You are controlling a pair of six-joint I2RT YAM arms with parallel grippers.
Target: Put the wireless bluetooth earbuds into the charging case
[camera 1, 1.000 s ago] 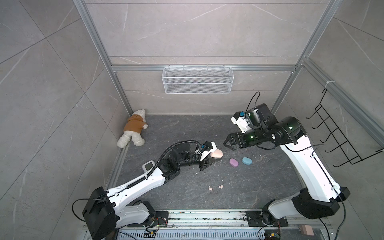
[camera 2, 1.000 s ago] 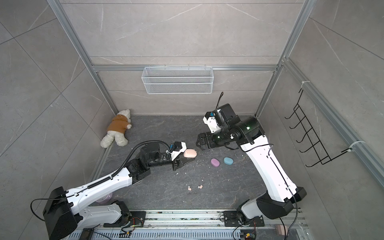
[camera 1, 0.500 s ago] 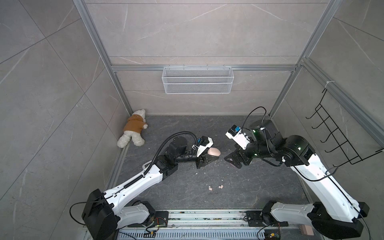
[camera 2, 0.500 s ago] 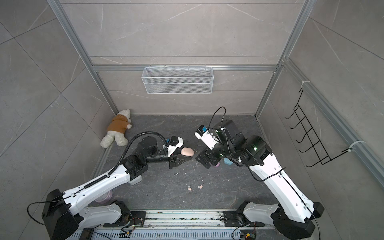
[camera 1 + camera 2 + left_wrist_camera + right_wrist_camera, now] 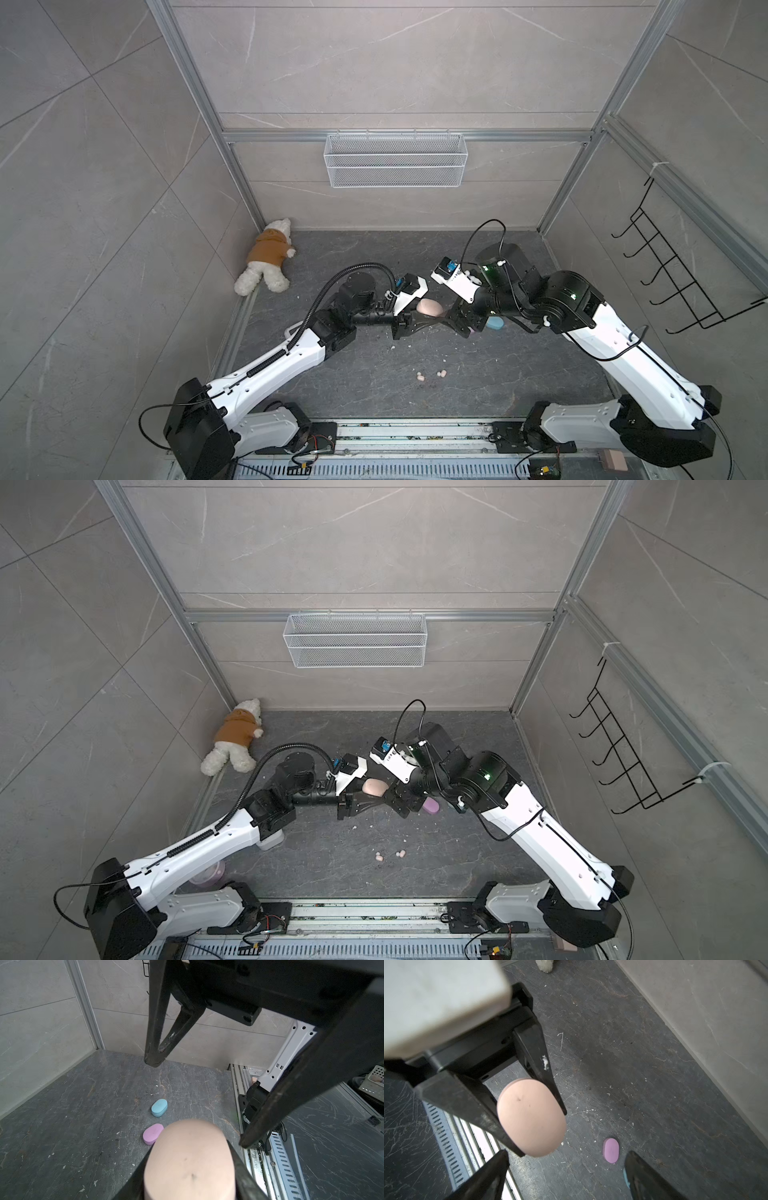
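Presenting the peach charging case (image 5: 429, 308), clamped in the left tool (image 5: 432, 318), to the right tool (image 5: 457, 323), whose jaws stand apart; next, presumably, prising its lid open for the earbuds (image 5: 421, 376).

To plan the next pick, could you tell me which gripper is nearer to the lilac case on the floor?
Right. The right gripper hangs open almost over the lilac case; the left gripper sits further aside, shut on the peach case.
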